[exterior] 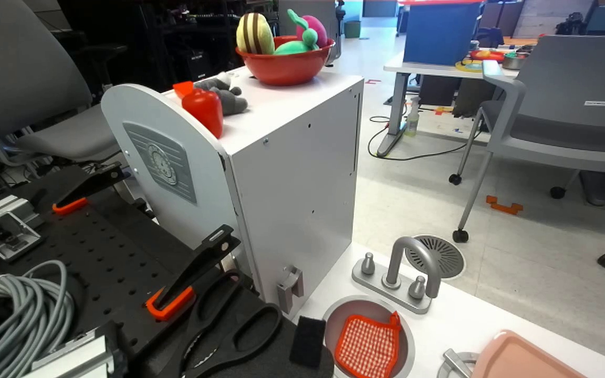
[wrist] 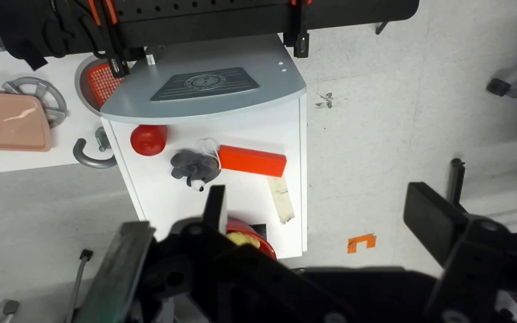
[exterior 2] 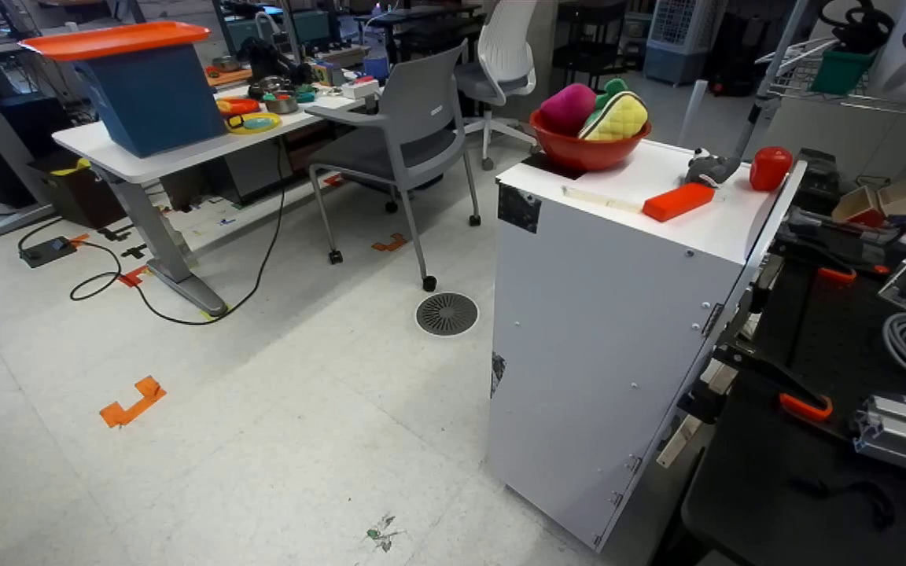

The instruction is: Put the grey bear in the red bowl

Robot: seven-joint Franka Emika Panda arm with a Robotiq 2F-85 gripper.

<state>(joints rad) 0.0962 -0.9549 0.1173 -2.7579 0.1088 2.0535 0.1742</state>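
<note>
Bright white, the surface (wrist: 249,130) has a rounded grey panel (wrist: 222,56) along one edge. Near that edge lies the grey bear (wrist: 195,165), between a red pepper (wrist: 148,140) at the corner and a red block (wrist: 252,160) by a side edge. Toward the opposite edge, well apart from the bear, stands the red bowl (exterior: 284,66), holding soft toys (exterior: 255,34). Seen in the wrist view, the tool (wrist: 319,199) is unclenched, its fingers (wrist: 429,220) wide apart.

Bear (wrist: 201,167) and bowl (exterior 2: 585,152) on cabinet (exterior 2: 602,330)
</note>
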